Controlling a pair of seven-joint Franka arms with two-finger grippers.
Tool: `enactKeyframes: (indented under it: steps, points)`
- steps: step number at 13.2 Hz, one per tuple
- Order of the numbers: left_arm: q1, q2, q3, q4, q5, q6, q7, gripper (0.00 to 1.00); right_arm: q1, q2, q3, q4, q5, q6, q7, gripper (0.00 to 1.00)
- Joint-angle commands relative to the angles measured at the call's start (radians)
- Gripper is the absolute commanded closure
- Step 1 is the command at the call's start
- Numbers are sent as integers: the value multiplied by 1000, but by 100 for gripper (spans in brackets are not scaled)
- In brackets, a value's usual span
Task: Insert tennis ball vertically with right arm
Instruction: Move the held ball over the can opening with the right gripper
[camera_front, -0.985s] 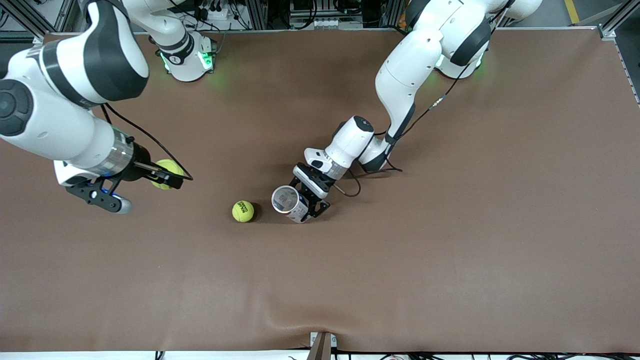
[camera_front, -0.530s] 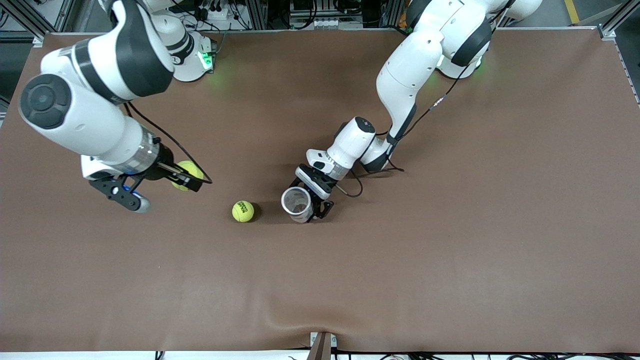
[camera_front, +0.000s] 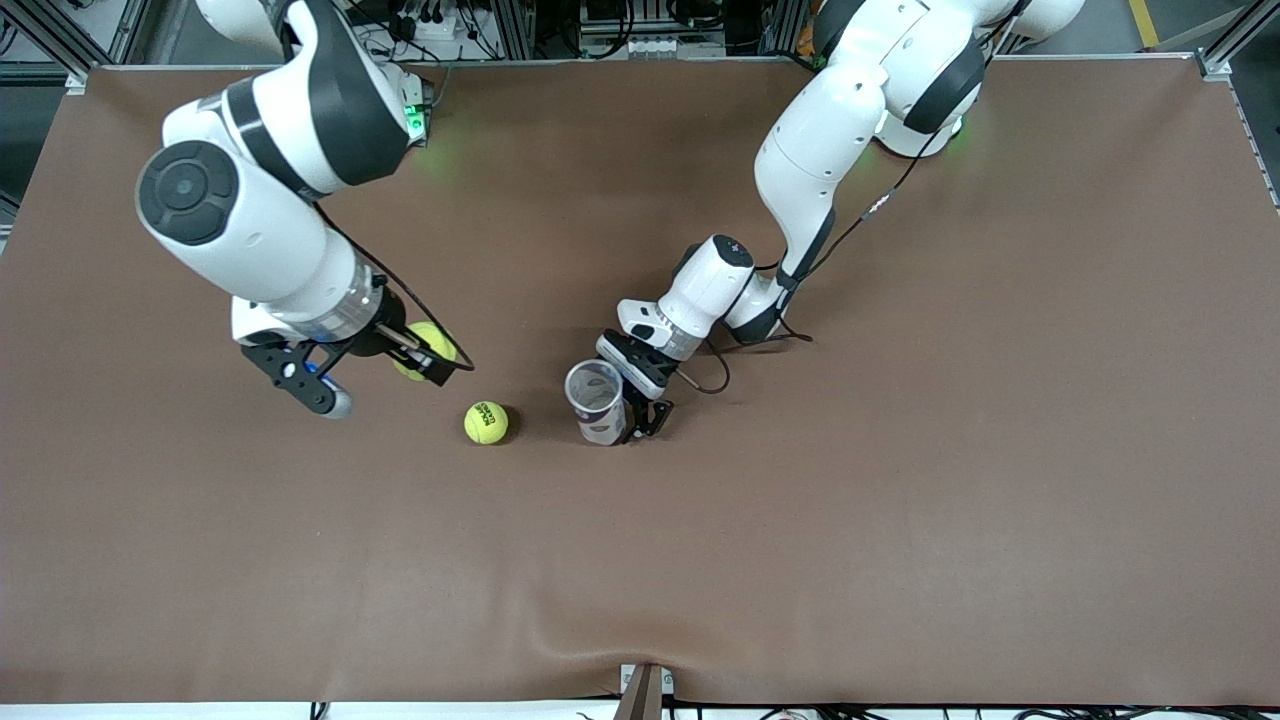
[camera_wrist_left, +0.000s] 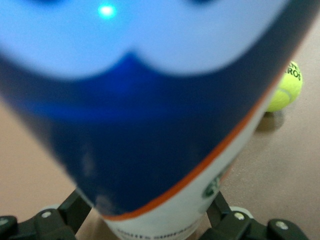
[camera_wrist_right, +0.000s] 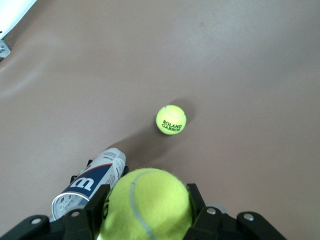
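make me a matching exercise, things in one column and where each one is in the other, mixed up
Things:
1. held tennis ball
2. loose tennis ball
3. can
4. right tool

Places or states:
A. standing upright between the left tool's open fingers, mouth open upward
B. lying free on the table, beside the can toward the right arm's end
C. shut on a ball, over the table, short of the can
D. clamped between the right tool's fingers

Pairs: 1-D, 2-B, 3-A, 4-C
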Motion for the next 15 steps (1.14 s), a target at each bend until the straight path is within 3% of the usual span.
enactKeyframes:
  steps: [1, 3, 7, 15]
  points:
    - [0, -18, -1, -17, -2, -1, -1, 0, 34, 17, -6, 16, 8, 5, 61, 100]
    - [-1, -18, 0, -15, -1, -1, 3, 5, 71, 29, -8, 19, 8, 19, 116, 100]
    - [-1, -21, -1, -12, 2, -1, 1, 3, 132, 72, -8, 24, 6, 113, 210, 100]
    - [3, -23, 0, -4, 13, -1, 4, 0, 206, 216, -9, 159, -28, 130, 109, 100]
